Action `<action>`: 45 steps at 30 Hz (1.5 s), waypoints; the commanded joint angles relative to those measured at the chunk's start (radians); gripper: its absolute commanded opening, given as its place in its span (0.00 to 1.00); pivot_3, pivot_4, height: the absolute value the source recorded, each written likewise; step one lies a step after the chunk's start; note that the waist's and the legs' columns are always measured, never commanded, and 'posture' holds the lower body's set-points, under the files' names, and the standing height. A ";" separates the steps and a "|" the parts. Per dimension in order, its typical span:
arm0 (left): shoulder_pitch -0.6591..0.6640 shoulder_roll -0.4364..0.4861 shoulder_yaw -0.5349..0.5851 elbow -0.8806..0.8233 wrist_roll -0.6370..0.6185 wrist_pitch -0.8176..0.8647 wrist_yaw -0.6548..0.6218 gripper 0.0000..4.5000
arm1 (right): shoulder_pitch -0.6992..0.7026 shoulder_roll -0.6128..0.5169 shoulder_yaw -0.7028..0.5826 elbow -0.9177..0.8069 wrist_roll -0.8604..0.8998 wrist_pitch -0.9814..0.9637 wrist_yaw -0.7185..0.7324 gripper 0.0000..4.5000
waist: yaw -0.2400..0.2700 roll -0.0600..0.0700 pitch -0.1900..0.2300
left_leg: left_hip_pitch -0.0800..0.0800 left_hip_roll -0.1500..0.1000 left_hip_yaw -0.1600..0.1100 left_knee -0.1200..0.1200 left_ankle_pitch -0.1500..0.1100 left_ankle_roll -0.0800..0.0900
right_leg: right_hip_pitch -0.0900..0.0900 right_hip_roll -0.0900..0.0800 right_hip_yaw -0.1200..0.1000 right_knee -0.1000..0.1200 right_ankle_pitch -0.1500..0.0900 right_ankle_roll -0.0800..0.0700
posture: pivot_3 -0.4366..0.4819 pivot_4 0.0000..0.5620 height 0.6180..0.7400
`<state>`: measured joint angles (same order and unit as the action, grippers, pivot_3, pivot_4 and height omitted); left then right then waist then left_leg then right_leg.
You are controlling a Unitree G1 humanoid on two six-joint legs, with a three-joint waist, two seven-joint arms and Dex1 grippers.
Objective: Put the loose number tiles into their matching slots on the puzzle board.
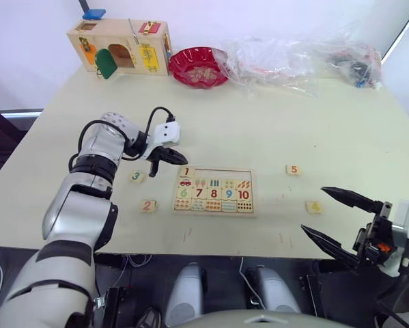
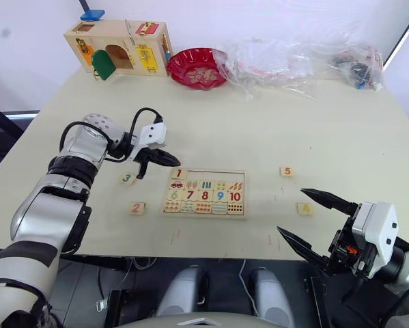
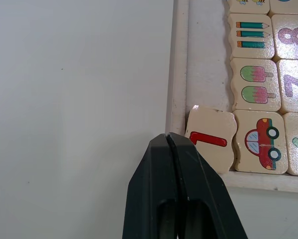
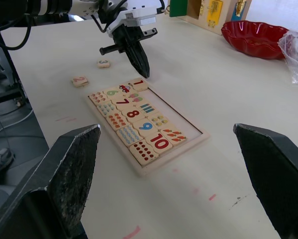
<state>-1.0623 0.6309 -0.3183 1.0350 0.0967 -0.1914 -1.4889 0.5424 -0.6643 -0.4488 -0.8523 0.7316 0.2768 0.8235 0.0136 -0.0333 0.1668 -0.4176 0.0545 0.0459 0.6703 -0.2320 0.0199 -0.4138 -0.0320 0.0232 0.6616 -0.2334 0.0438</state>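
Up close, the left gripper (image 3: 169, 142) sits closed beside the 1 tile (image 3: 211, 137).

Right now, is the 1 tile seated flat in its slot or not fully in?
Not fully in. The 1 tile sits tilted, one corner riding over the puzzle board frame; the shut left gripper is at its edge.

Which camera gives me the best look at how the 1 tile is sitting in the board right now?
The left wrist view: the 1 tile sits tilted at the puzzle board's corner slot, just past the left gripper's shut fingertips. Both eye views and the right wrist view show it small, with its seating unclear.
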 commanded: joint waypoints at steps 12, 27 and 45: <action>0.005 0.012 0.015 -0.036 0.010 -0.013 -0.038 0.01 | 0.000 0.002 -0.019 -0.028 0.004 -0.023 0.006 1.00 | 0.000 0.000 0.000 | 0.000 0.000 0.000 0.000 0.000 0.000 | 0.000 0.000 0.000 0.000 0.000 0.000 | 0.48 0.27 1.00; 0.022 0.022 0.060 -0.069 -0.017 0.036 -0.026 0.01 | -0.008 0.003 -0.010 -0.030 -0.001 -0.022 0.001 1.00 | 0.000 0.000 0.000 | 0.000 0.000 0.000 0.000 0.000 0.000 | 0.000 0.000 0.000 0.000 0.000 0.000 | 0.48 0.27 1.00; 0.492 -0.124 0.595 -0.883 -0.354 0.626 0.722 0.01 | -0.424 0.137 0.219 0.232 -0.227 -0.011 -0.277 1.00 | -0.002 0.000 0.000 | 0.001 0.001 0.000 0.000 0.000 0.000 | 0.000 0.000 0.000 0.001 0.000 0.000 | 0.48 0.27 1.00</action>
<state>-0.5785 0.5232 0.2252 0.2433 -0.2268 0.4334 -0.8630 0.1500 -0.5375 -0.2339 -0.6238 0.5137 0.2953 0.5707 0.0119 -0.0332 0.1665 -0.4163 0.0551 0.0462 0.6700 -0.2319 0.0198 -0.4136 -0.0324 0.0235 0.6625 -0.2328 0.0441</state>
